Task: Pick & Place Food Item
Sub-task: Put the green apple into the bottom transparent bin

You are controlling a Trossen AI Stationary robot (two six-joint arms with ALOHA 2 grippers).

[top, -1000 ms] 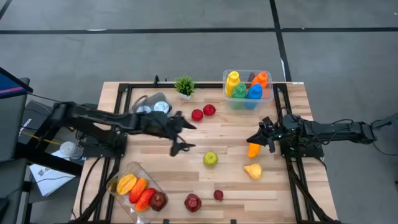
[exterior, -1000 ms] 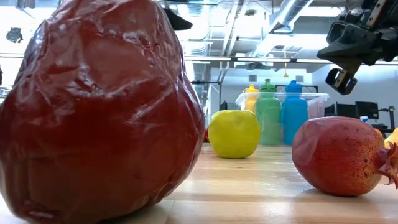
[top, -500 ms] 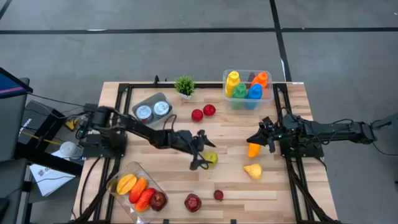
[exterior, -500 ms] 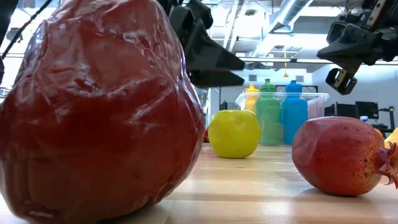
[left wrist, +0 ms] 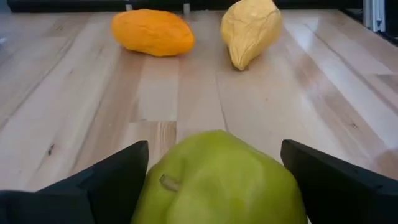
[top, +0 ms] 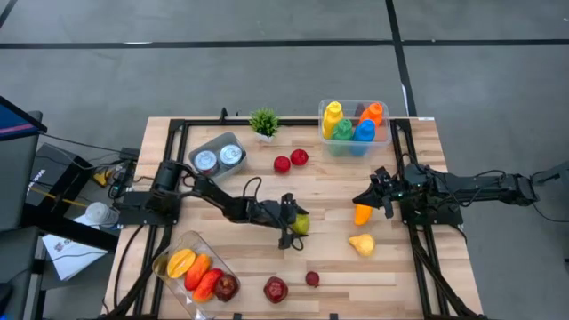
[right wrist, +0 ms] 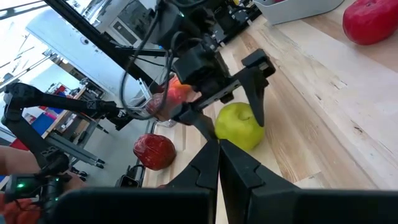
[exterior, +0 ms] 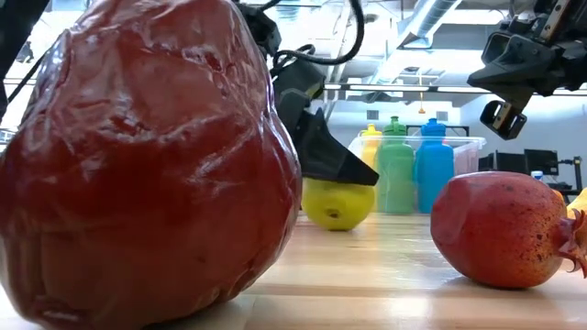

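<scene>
A green apple [top: 300, 225] rests on the wooden table near its middle; it also shows in the low view [exterior: 339, 206] and the right wrist view [right wrist: 239, 127]. My left gripper [top: 291, 228] reaches it from the table's left, low and level, and is open. In the left wrist view its two fingers stand on either side of the apple [left wrist: 217, 180]. My right gripper [top: 376, 197] hovers shut at the right side, above an orange fruit [top: 362, 213], touching nothing. My left gripper [left wrist: 215, 144] has a dark finger [left wrist: 112, 180] on each side of the green apple, coming level from the table's left. The apple sits on the table, stem end toward the wrist. Whether the fingers touch its skin, I cannot tell.
A clear tray of fruit [top: 196, 271] lies at the near left. A red pomegranate [top: 276, 288], a small red fruit [top: 312, 278] and a yellow pear [top: 361, 244] lie near. Two red fruits [top: 291, 160], a bottle bin [top: 354, 124], a plant [top: 263, 122] and a can tray [top: 218, 154] stand farther back.
My left arm has stretched toward the table's right and near edge and dropped down to the green apple, with its open fingers now on either side of the fruit. The right arm has kept still.
</scene>
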